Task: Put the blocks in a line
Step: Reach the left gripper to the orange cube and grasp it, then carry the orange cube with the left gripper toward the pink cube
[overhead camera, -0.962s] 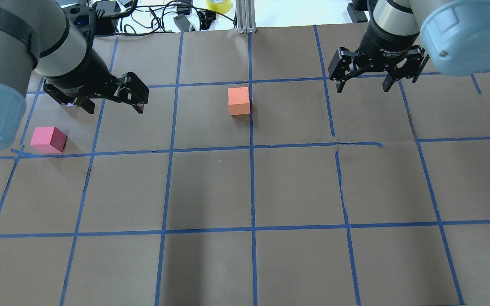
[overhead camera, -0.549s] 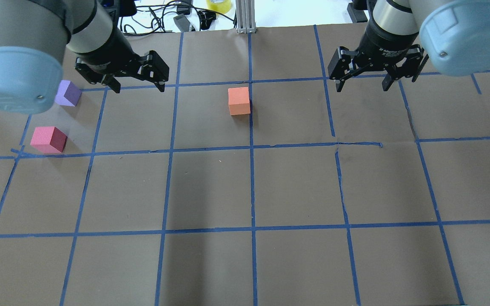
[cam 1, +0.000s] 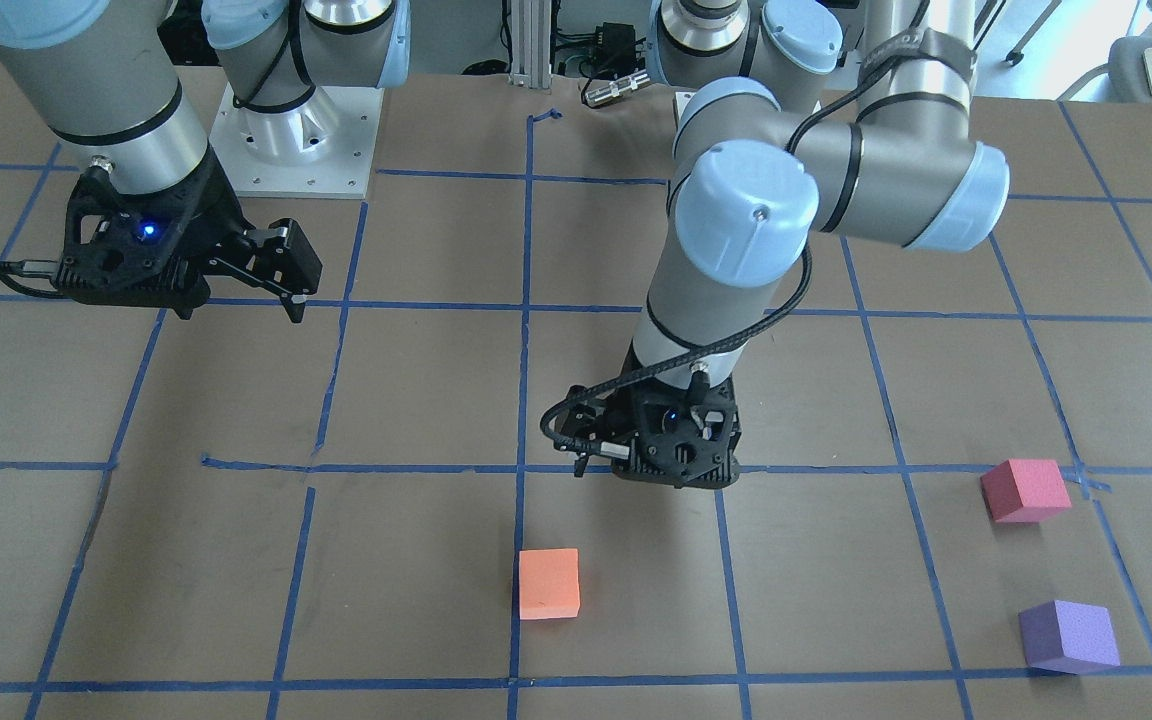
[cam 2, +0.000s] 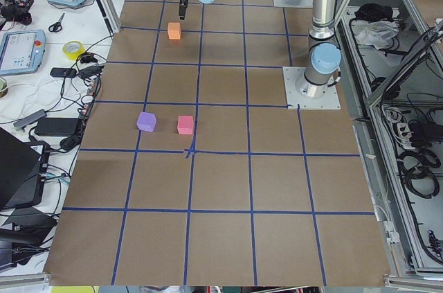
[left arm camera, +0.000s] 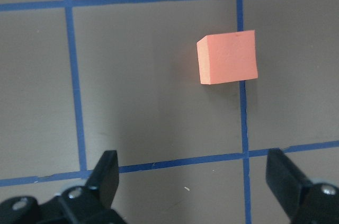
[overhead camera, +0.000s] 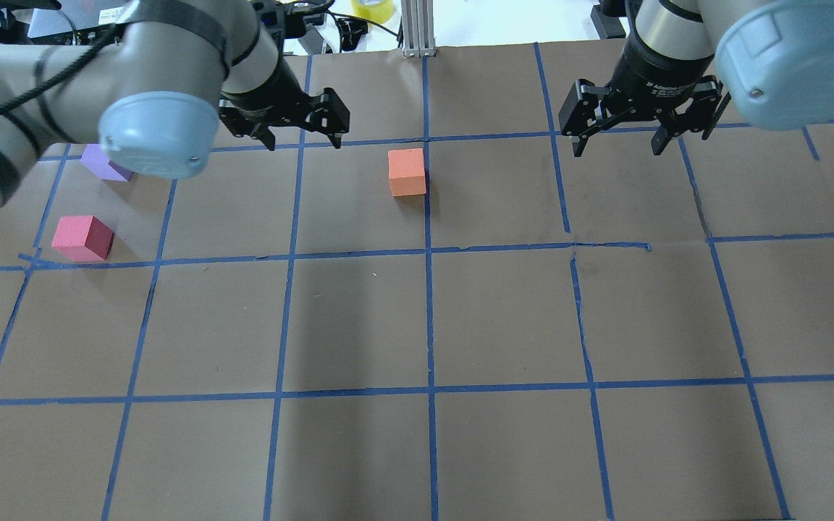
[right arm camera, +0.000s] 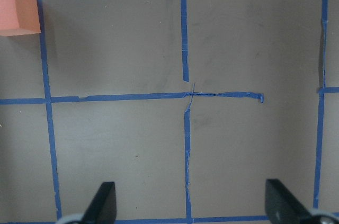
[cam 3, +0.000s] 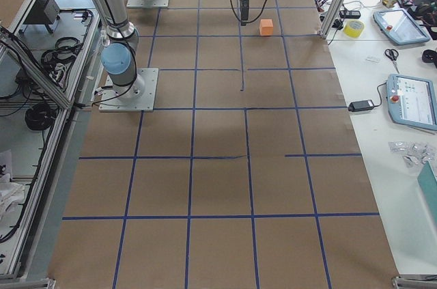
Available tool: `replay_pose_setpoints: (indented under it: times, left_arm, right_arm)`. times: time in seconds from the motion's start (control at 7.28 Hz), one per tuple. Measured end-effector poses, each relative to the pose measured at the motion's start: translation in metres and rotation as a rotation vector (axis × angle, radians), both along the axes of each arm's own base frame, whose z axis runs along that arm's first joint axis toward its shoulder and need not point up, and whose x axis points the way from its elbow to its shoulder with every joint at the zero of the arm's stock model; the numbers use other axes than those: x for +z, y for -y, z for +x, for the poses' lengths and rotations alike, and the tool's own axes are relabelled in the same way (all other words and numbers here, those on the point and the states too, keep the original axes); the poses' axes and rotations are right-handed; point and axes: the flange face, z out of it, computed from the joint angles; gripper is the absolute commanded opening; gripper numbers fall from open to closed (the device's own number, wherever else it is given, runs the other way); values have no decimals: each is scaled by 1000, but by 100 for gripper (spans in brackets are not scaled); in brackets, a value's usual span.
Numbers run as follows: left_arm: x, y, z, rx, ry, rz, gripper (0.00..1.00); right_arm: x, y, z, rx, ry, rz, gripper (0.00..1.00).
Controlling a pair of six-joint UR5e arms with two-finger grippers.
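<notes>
Seen from overhead, the left end effector (overhead camera: pixel 304 140) hangs over the far part of the bench (overhead camera: pixel 504 318). Its two fingers are spread wide and there is nothing between them. The left wrist view confirms this: the dark fingertips (left arm camera: pixel 108 173) stand far apart at the bottom edge, with only bare brown paper and blue tape (left arm camera: pixel 74 75) in the gap.

The orange block (overhead camera: pixel 407 171) rests flat on the bench at about 4 o'clock from that end effector, near it but not touching. In the wrist view it lies toward 1 o'clock, ahead of the fingers. Its right edge runs along a tape line near the bench's middle.

The right end effector (overhead camera: pixel 618 148) hangs at about 3 o'clock from the orange block, well apart from it. It too is wide open and holds nothing. Its wrist camera catches the orange block only at the upper left edge.

The purple block (overhead camera: pixel 102 163) sits far off at the orange block's 9 o'clock. In the overhead view the left arm's elbow partly covers it. The pink block (overhead camera: pixel 82 237) lies near the purple one at its 6 o'clock, apart from it, and just beside a tape crossing. From the front, all three blocks rest separately on the bench, with the pink and purple pair well away from the orange one.
</notes>
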Motion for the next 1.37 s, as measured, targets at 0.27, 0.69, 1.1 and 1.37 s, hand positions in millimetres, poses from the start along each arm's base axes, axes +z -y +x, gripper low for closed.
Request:
replay_pose_setpoints:
  times: [0.27, 0.69, 1.1, 1.37]
  left_arm:
    - [-49, 26, -35, -9, -3, 12, 100]
    - [-104, 39, -49, -19, 10, 37, 100]
    - [-141, 44, -53, -2, 6, 44, 63]
    - [-154, 49, -54, 36, -1, 28, 38]
  right_arm:
    - [0, 0, 0, 1, 0, 1, 100]
    - [0, 0, 0, 1, 0, 3, 100]
    - [-1, -1, 1, 2, 0, 4, 100]
    - [-1, -1, 1, 2, 0, 4, 100]
